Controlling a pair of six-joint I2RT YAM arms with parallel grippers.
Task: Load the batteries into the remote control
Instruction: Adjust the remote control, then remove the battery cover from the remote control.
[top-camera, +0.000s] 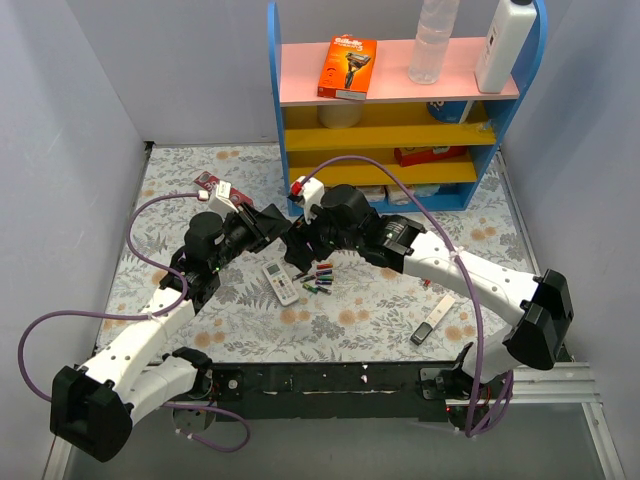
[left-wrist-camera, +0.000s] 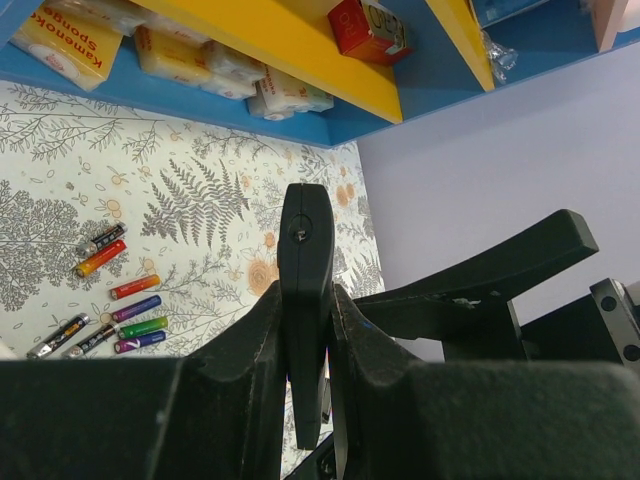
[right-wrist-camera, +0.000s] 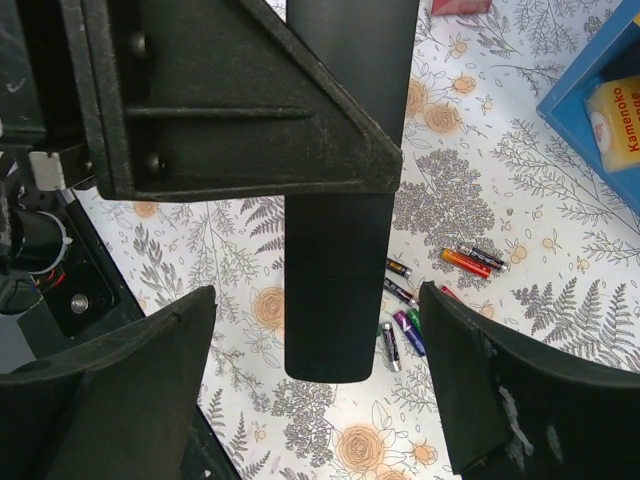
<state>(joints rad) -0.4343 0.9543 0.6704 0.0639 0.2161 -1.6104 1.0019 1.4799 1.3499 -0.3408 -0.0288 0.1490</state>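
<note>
Left gripper (left-wrist-camera: 305, 300) clenched on black remote (left-wrist-camera: 305, 230), edge-on; right gripper (right-wrist-camera: 315, 300) released, jaws wide astride remote's end; batteries (right-wrist-camera: 400, 330) loose on floral tablecloth (right-wrist-camera: 500, 180).

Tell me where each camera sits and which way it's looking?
Top external: fixed above and behind, looking down on the flowered table toward the blue shelf; the left arm and right arm show whole.
Left wrist: on the left arm, looking along the left pincer, shut on a black remote, toward the shelf; its fingers show.
Right wrist: on the right arm, looking down through the open right pincer at the table.
Shared: both wrist views show the black remote and the batteries.
</note>
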